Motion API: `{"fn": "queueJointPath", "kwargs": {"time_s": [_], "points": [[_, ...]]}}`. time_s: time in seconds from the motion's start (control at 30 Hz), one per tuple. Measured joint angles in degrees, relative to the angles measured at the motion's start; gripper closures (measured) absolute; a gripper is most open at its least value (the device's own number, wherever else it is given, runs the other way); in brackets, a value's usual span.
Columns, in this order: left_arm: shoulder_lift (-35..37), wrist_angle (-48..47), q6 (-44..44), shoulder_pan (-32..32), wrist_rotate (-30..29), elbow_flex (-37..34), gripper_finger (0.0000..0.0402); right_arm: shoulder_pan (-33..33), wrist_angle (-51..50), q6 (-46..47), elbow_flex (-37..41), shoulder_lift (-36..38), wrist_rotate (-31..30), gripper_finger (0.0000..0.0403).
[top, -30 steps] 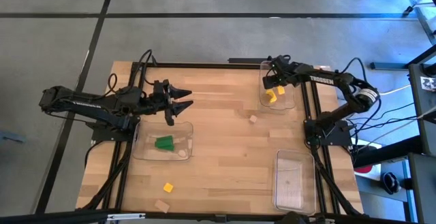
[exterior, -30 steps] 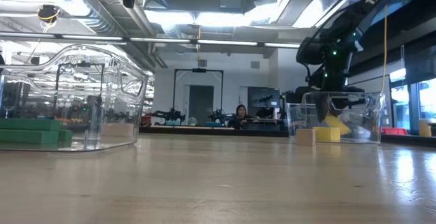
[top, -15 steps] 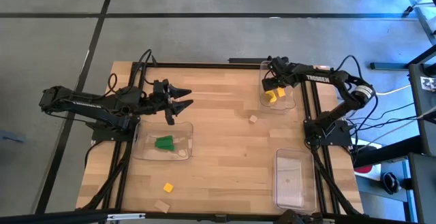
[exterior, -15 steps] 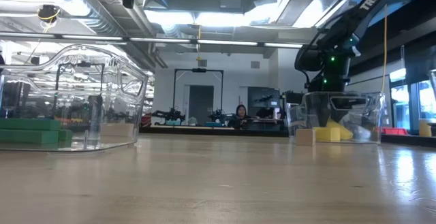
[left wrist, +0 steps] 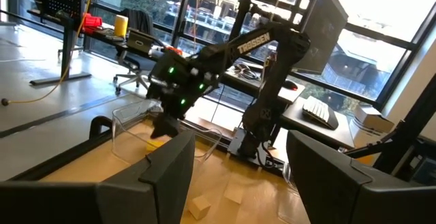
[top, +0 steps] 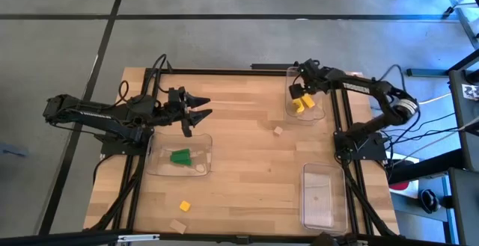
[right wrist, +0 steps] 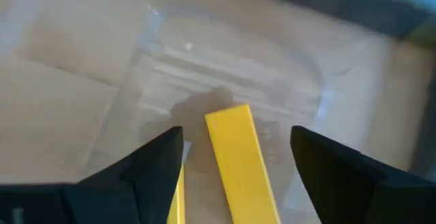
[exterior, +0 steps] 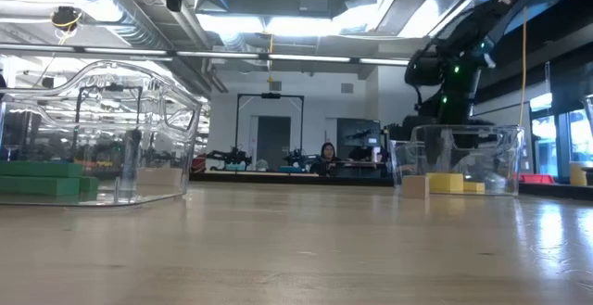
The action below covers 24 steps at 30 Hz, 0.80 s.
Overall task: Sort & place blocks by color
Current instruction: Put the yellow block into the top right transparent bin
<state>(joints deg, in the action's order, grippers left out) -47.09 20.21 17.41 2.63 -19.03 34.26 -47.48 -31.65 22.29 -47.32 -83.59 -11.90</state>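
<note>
My right gripper (top: 298, 91) hangs open over the far right clear tray (top: 317, 114), fingers slanting down. A long yellow block (right wrist: 238, 163) lies flat on the tray's floor below the gap between the fingers (right wrist: 235, 149), apart from both. A second yellow block (right wrist: 178, 198) lies beside it. In the low view the yellow blocks (exterior: 454, 184) rest flat in the tray. Green blocks (top: 179, 156) lie in the left tray (top: 200, 168). My left gripper (top: 200, 112) waits open above the table past that tray's far edge, pointing level.
A tan block (top: 278, 130) lies on the table near the far right tray. A yellow block (top: 184, 205) and a tan one (top: 177, 226) lie near the front left edge. Another clear tray (top: 322, 196) stands at the near right. A person (exterior: 326, 155) sits far behind the table.
My right gripper has opened over the far right tray and let go of the yellow block. The block, held tilted before, now lies flat on the tray's floor.
</note>
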Motion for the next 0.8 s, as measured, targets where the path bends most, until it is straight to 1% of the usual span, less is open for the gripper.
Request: {"fn": "queueJointPath", "kwargs": {"time_s": [0.13, 0.17, 0.23, 0.3, 0.33, 0.43, 0.47, 0.5, 0.57, 0.63, 0.7, 0.8], "points": [[0.16, -0.06, 0.0, 0.01, 0.01, 0.0, 0.0178, 0.52, -3.78, -3.76, -2.1, 6.85, 0.19, 0.0138], [0.44, -0.2, 0.0, 0.0, 0.12, -0.03, 0.0178, 0.93, -4.16, -4.03, -2.3, 8.99, 1.05, 0.0139], [1.14, -0.07, 0.0, 0.0, 1.34, -0.04, 0.0178, 2.17, -3.5, -3.33, -2.31, 13.86, 5.47, 0.0142], [2.13, -0.15, 0.0, 0.0, 3.26, -0.04, 0.0178, 3.98, 0.98, -2.84, -1.66, 18.84, 13.46, 0.0142], [2.64, -0.11, 0.0, 0.0, 4.24, -0.04, 0.0178, 5.12, 3.74, -2.53, -1.18, 21.09, 18.48, 0.0142], [4.15, -0.17, -0.03, 0.02, 7.85, -0.04, 0.0178, 10.05, 13.36, 2.44, 0.04, 26.59, 33.92, 0.0142], [4.68, -0.17, -0.19, 0.02, 9.36, -0.04, 0.0178, 12.28, 17.16, 4.97, 0.38, 27.98, 36.91, 0.0142], [5.12, -0.17, -0.45, 0.02, 10.81, -0.03, 0.0178, 14.74, 20.95, 7.53, 0.75, 29.28, 38.54, 0.0142], [5.76, -0.38, -1.23, 0.02, 13.12, -0.02, 0.0178, 20.0, 27.83, 10.81, 1.47, 30.89, 38.59, 0.0142], [6.08, -0.61, -1.49, 0.02, 14.33, -0.02, 0.0178, 25.38, 33.45, 11.94, 1.82, 31.4, 36.36, 0.0142], [6.05, -1.16, -1.49, 0.02, 14.43, -0.02, 0.0178, 30.63, 37.44, 10.63, 1.85, 31.4, 32.92, 0.0142], [5.99, -1.5, -1.38, 0.02, 14.19, -0.02, 0.0178, 37.58, 40.13, 5.62, 1.85, 30.86, 26.04, 0.0142]]}}
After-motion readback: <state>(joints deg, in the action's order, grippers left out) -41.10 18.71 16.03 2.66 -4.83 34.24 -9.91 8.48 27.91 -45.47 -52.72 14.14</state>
